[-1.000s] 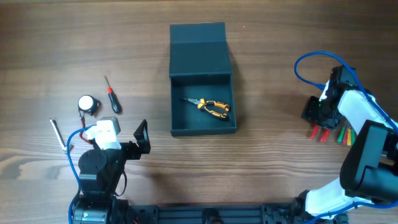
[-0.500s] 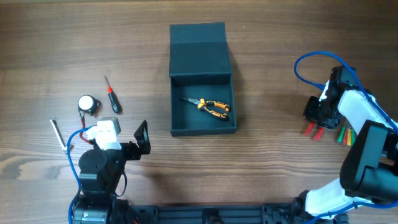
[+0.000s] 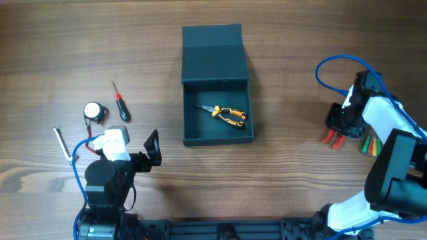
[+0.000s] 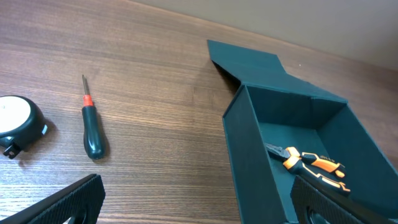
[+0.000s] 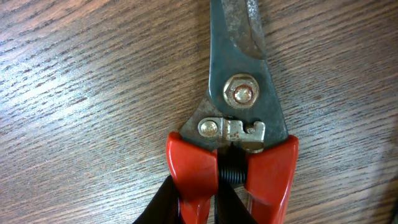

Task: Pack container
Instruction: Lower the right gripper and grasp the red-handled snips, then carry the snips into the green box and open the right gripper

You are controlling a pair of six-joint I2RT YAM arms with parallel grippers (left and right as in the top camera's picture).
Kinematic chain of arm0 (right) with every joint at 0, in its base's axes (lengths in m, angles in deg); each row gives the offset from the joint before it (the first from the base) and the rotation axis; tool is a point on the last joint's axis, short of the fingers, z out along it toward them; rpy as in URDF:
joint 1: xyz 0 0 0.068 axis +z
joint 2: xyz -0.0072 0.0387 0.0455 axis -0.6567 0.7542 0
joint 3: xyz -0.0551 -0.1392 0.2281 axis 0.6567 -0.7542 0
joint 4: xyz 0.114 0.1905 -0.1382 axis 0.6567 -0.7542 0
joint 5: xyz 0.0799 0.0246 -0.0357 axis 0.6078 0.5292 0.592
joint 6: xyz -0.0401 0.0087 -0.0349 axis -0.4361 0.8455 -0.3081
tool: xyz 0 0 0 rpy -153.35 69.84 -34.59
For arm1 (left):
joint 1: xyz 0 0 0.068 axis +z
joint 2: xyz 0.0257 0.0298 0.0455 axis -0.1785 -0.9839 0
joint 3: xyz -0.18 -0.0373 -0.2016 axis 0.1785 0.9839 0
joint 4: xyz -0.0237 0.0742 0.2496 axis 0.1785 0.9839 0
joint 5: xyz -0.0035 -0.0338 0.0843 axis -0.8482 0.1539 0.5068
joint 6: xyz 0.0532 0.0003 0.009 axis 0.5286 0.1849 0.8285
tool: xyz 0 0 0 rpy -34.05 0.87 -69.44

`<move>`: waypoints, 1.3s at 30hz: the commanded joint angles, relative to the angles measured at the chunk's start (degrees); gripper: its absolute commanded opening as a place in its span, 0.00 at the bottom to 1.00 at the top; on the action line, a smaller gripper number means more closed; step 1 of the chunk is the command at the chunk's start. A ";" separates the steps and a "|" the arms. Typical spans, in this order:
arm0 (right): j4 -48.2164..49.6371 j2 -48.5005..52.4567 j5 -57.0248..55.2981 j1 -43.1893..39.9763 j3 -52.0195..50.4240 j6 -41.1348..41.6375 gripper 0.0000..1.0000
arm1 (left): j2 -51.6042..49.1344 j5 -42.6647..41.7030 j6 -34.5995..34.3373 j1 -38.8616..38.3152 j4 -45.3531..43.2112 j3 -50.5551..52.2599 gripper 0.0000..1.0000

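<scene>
The dark teal container (image 3: 219, 139) stands open at mid-table, its lid flap (image 3: 213, 45) lying flat behind it. Orange-and-black pliers (image 3: 228, 115) lie inside. In the left wrist view the container (image 4: 249, 143) and the pliers (image 4: 309, 165) show to the right. My left gripper (image 3: 152, 148) is open and empty, left of the container's front; its jaws (image 4: 196, 205) frame bare wood. My right gripper (image 3: 338, 128) is shut on a handle of red-handled snips (image 3: 331, 139) at the far right. The wrist view shows the snips (image 5: 239, 93) with my fingers (image 5: 214, 199) clamped on one red handle.
A red-and-black screwdriver (image 3: 120, 103), a white tape measure (image 3: 95, 112) and a thin metal tool (image 3: 62, 144) lie at the left. Green-and-orange handled tools (image 3: 369, 144) lie just right of the snips. The screwdriver (image 4: 92, 127) and the tape measure (image 4: 17, 118) show in the left wrist view.
My right gripper has shifted the red snips a little to the left and away from the green-handled tools. The left arm has not moved.
</scene>
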 commanded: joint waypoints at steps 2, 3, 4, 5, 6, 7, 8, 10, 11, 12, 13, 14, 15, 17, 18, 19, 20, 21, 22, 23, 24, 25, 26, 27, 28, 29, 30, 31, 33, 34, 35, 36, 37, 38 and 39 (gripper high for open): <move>-4.87 -0.28 3.63 0.79 3.41 -3.17 0.04 | -0.11 0.35 -0.72 0.26 0.07 -1.18 1.00; -6.40 -1.01 3.58 1.18 4.81 -3.52 0.04 | -0.11 0.35 -0.72 0.26 0.07 -1.18 1.00; -7.89 -1.90 3.61 1.73 6.27 -4.31 0.04 | -0.11 0.35 -0.74 0.26 0.07 -1.18 1.00; -9.14 -2.97 3.54 2.43 7.78 -4.83 0.04 | -0.11 0.35 -0.74 0.26 0.07 -1.18 1.00; -10.38 -4.20 3.37 3.26 9.44 -5.07 0.04 | -0.11 0.35 -0.72 0.26 0.07 -1.18 1.00; -11.61 -5.49 3.39 4.22 11.28 -5.75 0.04 | -0.11 0.35 -0.72 0.26 0.07 -1.18 1.00; -12.72 -6.82 3.41 5.31 13.20 -6.23 0.04 | -0.11 0.35 -0.72 0.26 0.07 -1.18 1.00; -15.30 -9.77 3.39 8.61 17.81 -7.93 0.04 | -0.11 0.35 -0.72 0.26 0.07 -1.18 1.00; -16.44 -10.91 3.34 10.47 20.00 -8.79 0.04 | -0.11 0.35 -0.72 0.26 0.07 -1.18 1.00; -17.40 -11.82 3.37 12.55 22.10 -9.55 0.04 | -0.11 0.35 -0.72 0.26 0.07 -1.18 1.00; -18.36 -12.85 3.39 15.41 24.48 -11.56 0.04 | -0.11 0.35 -0.72 0.26 0.07 -1.18 1.00; -18.93 -13.46 3.41 17.94 26.12 -13.40 0.04 | -0.11 0.35 -0.72 0.26 0.07 -1.18 1.00; -19.41 -13.84 3.58 20.06 27.28 -14.99 0.04 | -0.11 0.35 -0.72 0.26 0.07 -1.18 1.00; -21.00 -14.03 5.64 26.75 30.08 -22.99 0.04 | -0.11 0.35 -0.72 0.26 0.07 -1.18 1.00; -21.31 -14.03 6.47 29.35 30.62 -26.21 0.04 | -0.11 0.35 -0.72 0.26 0.07 -1.18 1.00; -21.31 -14.01 7.06 32.74 30.69 -30.38 0.04 | -0.11 0.35 -0.72 0.26 0.07 -1.18 1.00; -21.38 -14.01 7.02 36.11 30.67 -33.99 0.04 | -0.11 0.35 -0.72 0.26 0.07 -1.18 1.00; -21.35 -13.86 7.04 39.21 30.56 -37.55 0.04 | -0.11 0.35 -0.72 0.26 0.07 -1.18 1.00; -21.38 -13.62 7.04 42.21 30.45 -41.09 0.04 | -0.11 0.35 -0.72 0.26 0.07 -1.18 1.00; -21.40 -13.11 7.02 44.76 30.45 -44.78 0.04 | -0.11 0.35 -0.72 0.26 0.04 -1.18 1.00; -21.35 -12.61 7.04 46.95 30.45 -47.76 0.04 | -0.11 0.35 -0.72 0.26 0.04 -1.18 1.00; -21.22 -12.00 7.04 48.78 30.45 -50.12 0.04 | -0.11 0.35 -0.72 0.26 0.04 -1.18 1.00; -21.09 -11.50 7.06 49.96 30.45 -51.52 0.04 | -0.11 0.35 -0.72 0.26 0.04 -1.18 1.00; -20.85 -10.69 7.04 51.25 30.45 -52.43 0.04 | -0.11 0.35 -0.72 0.26 0.04 -1.18 1.00; -20.50 -9.84 7.06 52.22 30.45 -52.59 0.04 | -0.11 0.35 -0.72 0.26 0.04 -1.18 1.00; -20.26 -8.70 7.06 52.98 30.45 -52.59 0.04 | -0.11 0.35 -0.72 0.26 0.04 -1.18 1.00; -20.24 -6.38 7.06 53.70 30.45 -52.61 0.04 | -0.11 0.35 -0.72 0.26 0.04 -1.18 1.00; -20.17 -5.09 7.06 53.79 30.45 -52.61 0.04 | -0.11 0.35 -0.72 0.26 0.04 -1.18 1.00; -19.78 -2.08 7.04 53.77 30.45 -52.61 0.04 | -0.11 0.35 -0.72 0.26 0.04 -1.18 1.00; -19.45 -0.83 7.02 53.70 30.45 -52.74 0.04 | -0.11 0.35 -0.72 0.26 0.04 -1.18 1.00; -18.97 0.37 6.97 53.62 30.45 -52.81 0.04 | -0.11 0.35 -0.72 0.26 0.04 -1.18 1.00; -18.45 1.18 6.99 53.55 30.45 -52.78 0.04 | -0.11 0.35 -0.72 0.26 0.04 -1.18 1.00; -17.57 2.40 6.99 53.51 30.45 -52.81 0.04 | -0.11 0.35 -0.72 0.26 0.04 -1.18 1.00; -16.96 3.08 6.99 53.51 30.45 -52.81 0.04 | -0.11 0.35 -0.74 0.26 0.04 -1.18 1.00; -16.22 3.93 7.02 53.51 30.45 -52.85 0.04 | -0.11 0.35 -0.72 0.26 0.04 -1.18 1.00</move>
